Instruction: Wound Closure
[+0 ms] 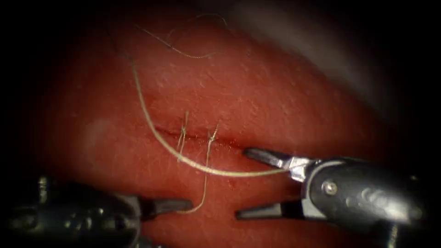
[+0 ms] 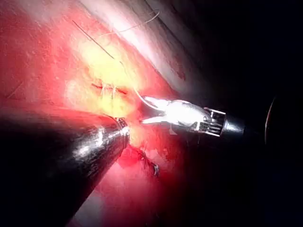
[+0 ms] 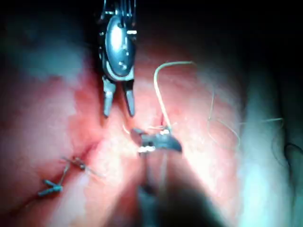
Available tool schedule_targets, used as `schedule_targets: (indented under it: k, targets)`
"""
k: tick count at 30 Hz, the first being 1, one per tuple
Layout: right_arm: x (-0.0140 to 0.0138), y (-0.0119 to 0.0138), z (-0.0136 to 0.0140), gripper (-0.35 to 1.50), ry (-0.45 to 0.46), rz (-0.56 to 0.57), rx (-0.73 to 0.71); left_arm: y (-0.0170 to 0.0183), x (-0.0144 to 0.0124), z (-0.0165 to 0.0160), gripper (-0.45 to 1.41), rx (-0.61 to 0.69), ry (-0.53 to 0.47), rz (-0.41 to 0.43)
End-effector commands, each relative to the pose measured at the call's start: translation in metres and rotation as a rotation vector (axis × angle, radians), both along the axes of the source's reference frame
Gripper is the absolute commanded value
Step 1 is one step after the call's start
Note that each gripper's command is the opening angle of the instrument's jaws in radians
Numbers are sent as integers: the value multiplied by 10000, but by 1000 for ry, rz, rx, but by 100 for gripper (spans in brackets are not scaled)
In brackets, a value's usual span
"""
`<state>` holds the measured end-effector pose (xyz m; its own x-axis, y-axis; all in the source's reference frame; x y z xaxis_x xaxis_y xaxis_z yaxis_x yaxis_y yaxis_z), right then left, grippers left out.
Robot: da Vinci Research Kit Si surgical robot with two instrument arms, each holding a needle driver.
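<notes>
Right tool: jaws wide apart, nothing clamped. The thread is seen running from upper left, across the cut, into the throat of those jaws near the hinge. It is likely laid there to be gripped or cut, but it is only cradled for now.

Left tool: parked low, just below the cut. In the right wrist view its jaws are seen slightly apart and nothing is held. A thread tail hanging from the nearer stitch curls down to just beside its tip. Contact cannot be confirmed.

Needle: position cannot be told, and it is held by neither tool.

Tissue: the cut is already bridged by two stitches side by side, with short ends standing up.

Around: a thin loose strand is lying on the tissue well above the cut, clear of both tools.

In the way: the main thread is draped over both stitches and crosses the tail, so a snag on the stitch ends is judged possible if tension is applied. The right tool's upper jaw is sitting close over the right end of the cut.
</notes>
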<state>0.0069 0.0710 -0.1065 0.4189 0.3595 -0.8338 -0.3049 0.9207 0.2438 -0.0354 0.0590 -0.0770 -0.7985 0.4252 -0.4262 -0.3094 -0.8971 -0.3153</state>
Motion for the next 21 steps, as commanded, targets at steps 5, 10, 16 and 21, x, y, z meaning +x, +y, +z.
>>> schedule_targets:
  k: [5,10,16,21]
  targets:
    - [6,3,1,128,-21,-36,-52,1,5,43,61,7,62,0]
    - [7,3,4,128,-23,-38,-60,-3,-6,46,33,53,37,8]
    - [10,1,8,128,-38,-50,-68,1,-5,51,-17,67,60,27]
    - [13,2,17,128,-50,-53,-82,3,-8,48,-35,92,43,35]
